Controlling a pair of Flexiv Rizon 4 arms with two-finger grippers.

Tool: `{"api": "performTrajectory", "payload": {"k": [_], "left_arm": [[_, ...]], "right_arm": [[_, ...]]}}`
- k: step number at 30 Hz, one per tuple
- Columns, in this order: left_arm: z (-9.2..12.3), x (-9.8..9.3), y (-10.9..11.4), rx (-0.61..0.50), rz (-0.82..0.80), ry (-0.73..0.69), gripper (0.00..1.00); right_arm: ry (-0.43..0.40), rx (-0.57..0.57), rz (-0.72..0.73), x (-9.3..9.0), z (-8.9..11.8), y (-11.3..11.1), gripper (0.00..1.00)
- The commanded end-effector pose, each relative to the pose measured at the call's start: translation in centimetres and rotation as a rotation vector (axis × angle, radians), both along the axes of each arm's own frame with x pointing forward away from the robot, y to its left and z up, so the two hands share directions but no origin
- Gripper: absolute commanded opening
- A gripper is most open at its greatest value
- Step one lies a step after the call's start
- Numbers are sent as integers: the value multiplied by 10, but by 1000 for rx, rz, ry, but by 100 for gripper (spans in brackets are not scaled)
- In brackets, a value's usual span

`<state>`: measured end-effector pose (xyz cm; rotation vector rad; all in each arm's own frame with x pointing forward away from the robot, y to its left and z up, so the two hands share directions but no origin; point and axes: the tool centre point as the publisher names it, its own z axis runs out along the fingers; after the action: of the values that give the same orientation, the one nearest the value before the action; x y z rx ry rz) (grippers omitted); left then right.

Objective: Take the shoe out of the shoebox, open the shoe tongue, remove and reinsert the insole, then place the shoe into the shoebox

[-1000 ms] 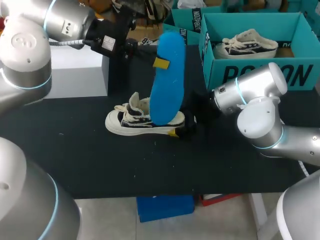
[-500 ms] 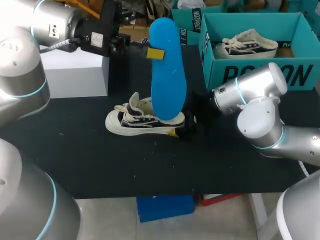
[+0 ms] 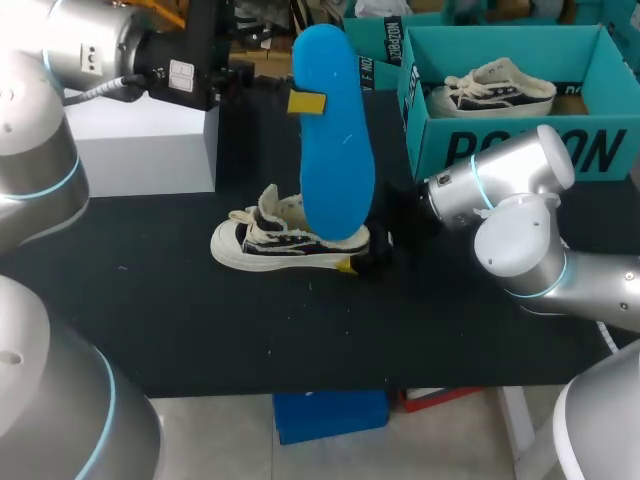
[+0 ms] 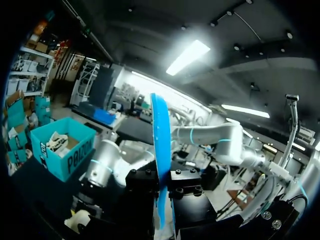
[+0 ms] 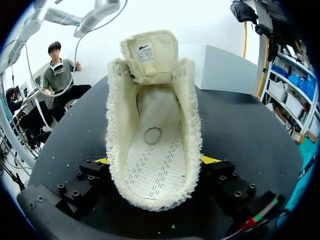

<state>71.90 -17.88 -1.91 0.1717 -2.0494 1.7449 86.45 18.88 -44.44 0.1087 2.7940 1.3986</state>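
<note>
The blue insole (image 3: pixel 335 150) stands nearly upright above the table, its lower end at the heel of the shoe (image 3: pixel 275 240). My left gripper (image 3: pixel 306 102) is shut on its upper part. In the left wrist view the insole (image 4: pixel 161 145) shows edge-on between the fingers of the left gripper (image 4: pixel 164 192). The cream and navy shoe lies on the black table, toe to the left. My right gripper (image 3: pixel 360 258) is shut on its heel. In the right wrist view the shoe (image 5: pixel 152 135) sits between the yellow tips of the right gripper (image 5: pixel 156 161), tongue raised and its inside bare.
The teal shoebox (image 3: pixel 520 145) stands at the back right with a second shoe (image 3: pixel 495 85) inside. A white block (image 3: pixel 150 140) sits at the back left. Behind the insole is another teal box (image 3: pixel 365 40).
My left arm has lifted the insole higher and a little to the left, and it now stands straighter. The shoe and the right arm have not moved.
</note>
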Motion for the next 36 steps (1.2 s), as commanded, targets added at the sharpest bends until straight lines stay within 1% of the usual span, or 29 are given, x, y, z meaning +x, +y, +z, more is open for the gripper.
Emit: {"api": "performTrajectory", "payload": {"k": [1, 6, 7, 8, 9, 13, 17, 24, 30, 36], "left_arm": [[-1, -5, 1, -2, 12, -3, 0], [-1, -5, 1, -2, 12, -3, 0], [-1, -5, 1, -2, 12, -3, 0], [-1, -5, 1, -2, 12, -3, 0], [-1, -5, 1, -2, 12, -3, 0], [-1, -5, 1, -2, 12, -3, 0], [-1, -5, 1, -2, 12, -3, 0], [-1, -5, 1, -2, 12, -3, 0], [-1, -5, 1, -2, 12, -3, 0], [-1, -5, 1, -2, 12, -3, 0]], "right_arm": [[0, -1, -2, 1, -1, 2, 0], [0, -1, -2, 1, -1, 2, 0], [0, -1, -2, 1, -1, 2, 7], [8, -9, 1, 2, -2, 1, 49], [10, -13, 2, 2, -3, -1, 100], [38, -76, 18, 3, 0, -9, 100], [66, -159, 32, 5, 8, -18, 100], [102, -363, 23, 6, 29, -31, 100], [106, -544, -14, 5, 42, -28, 100], [106, -651, -34, 3, 50, -22, 100]]}}
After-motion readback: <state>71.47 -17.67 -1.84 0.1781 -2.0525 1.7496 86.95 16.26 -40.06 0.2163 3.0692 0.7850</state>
